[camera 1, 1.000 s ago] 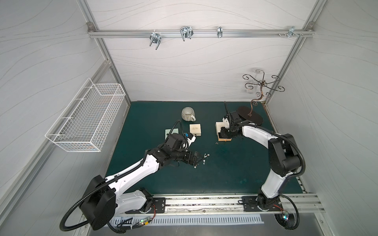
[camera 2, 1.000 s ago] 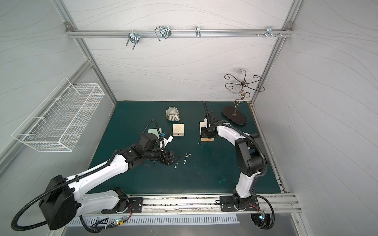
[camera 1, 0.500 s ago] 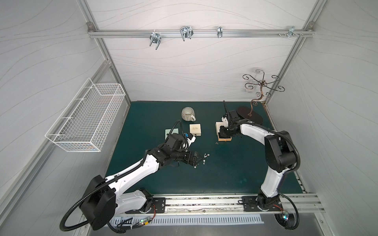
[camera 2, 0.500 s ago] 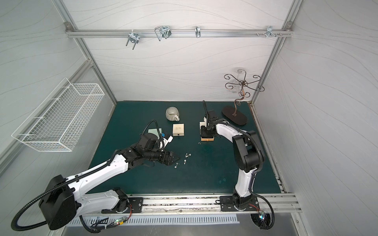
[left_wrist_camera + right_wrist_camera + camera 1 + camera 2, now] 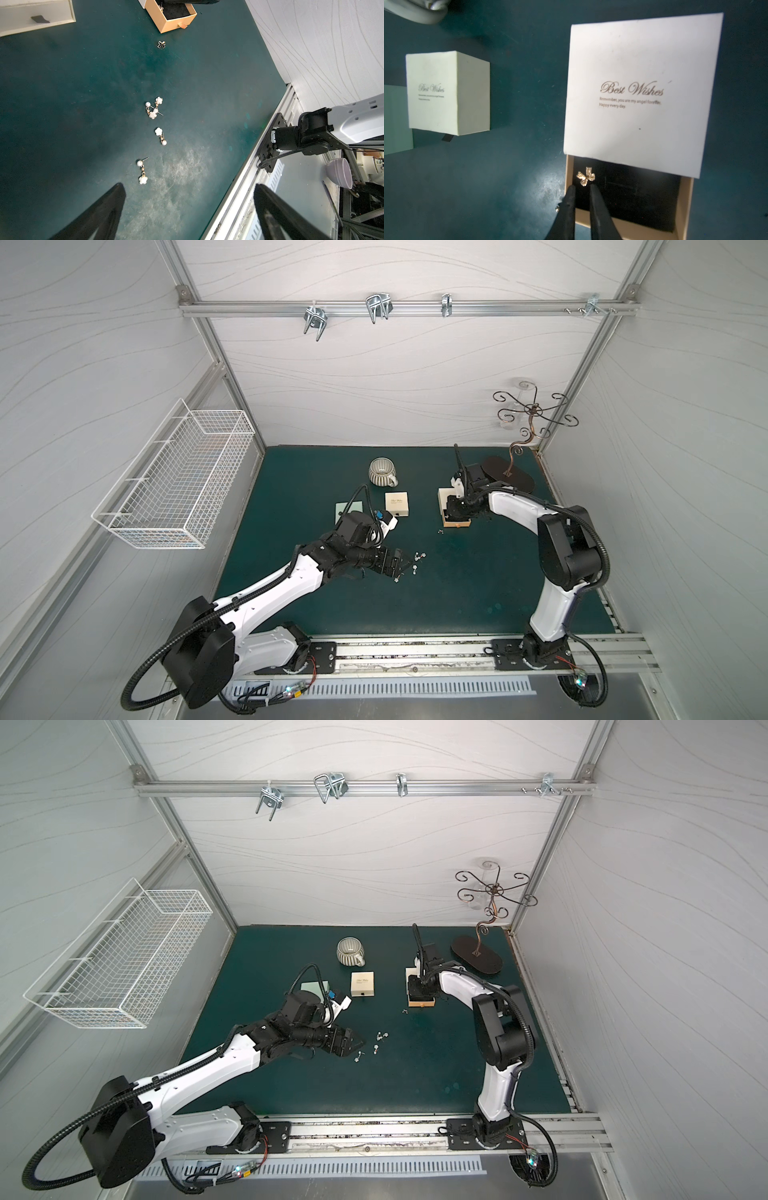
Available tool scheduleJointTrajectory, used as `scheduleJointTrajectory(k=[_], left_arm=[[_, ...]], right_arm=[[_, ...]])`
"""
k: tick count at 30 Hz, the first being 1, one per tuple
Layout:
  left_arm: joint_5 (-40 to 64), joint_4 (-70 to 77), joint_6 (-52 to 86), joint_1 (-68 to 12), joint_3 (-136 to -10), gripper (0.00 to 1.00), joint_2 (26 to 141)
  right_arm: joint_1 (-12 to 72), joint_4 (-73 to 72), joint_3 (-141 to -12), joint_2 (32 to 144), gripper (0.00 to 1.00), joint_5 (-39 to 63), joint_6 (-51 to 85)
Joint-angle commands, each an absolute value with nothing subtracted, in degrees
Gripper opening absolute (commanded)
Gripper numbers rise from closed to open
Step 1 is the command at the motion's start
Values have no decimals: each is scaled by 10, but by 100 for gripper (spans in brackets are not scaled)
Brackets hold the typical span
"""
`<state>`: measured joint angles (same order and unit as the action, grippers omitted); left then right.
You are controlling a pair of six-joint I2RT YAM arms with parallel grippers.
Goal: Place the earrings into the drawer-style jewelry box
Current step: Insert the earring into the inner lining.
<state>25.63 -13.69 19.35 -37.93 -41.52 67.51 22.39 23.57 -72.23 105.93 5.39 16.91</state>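
Observation:
The drawer-style jewelry box (image 5: 639, 93) is a white sleeve with its tan, black-lined drawer (image 5: 633, 197) pulled out; both top views show it (image 5: 457, 523) (image 5: 420, 1003). A gold bow earring (image 5: 585, 177) lies in the drawer, just beyond my right gripper (image 5: 581, 188), whose jaws stand slightly apart with nothing between them. Several pearl-and-flower earrings (image 5: 153, 108) (image 5: 160, 136) (image 5: 142, 172) lie on the green mat ahead of my left gripper (image 5: 189, 187), which is wide open and empty. Another bow earring (image 5: 161, 44) lies on the mat near the drawer front.
A second, closed white box (image 5: 397, 505) and a mint-green box (image 5: 347, 510) sit left of the jewelry box. A ribbed cup (image 5: 381, 472) stands behind them. A jewelry stand (image 5: 515, 472) is at the back right, and a wire basket (image 5: 178, 477) hangs on the left wall.
My right gripper's jaws have parted a little over the drawer, and the right arm's elbow has shifted. The left arm has stayed where it was.

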Motion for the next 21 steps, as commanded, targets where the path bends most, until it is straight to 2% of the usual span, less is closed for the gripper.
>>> scheduleJointTrajectory(k=[1, 10, 21], left_arm=[[252, -132, 198, -381, -417, 99, 662], [243, -124, 201, -382, -401, 99, 655], [246, -120, 194, -382, -403, 99, 660]], right_arm=[[220, 247, -735, 1036, 17, 54, 161], [214, 243, -704, 973, 18, 75, 150], [213, 188, -610, 909, 18, 292, 77]])
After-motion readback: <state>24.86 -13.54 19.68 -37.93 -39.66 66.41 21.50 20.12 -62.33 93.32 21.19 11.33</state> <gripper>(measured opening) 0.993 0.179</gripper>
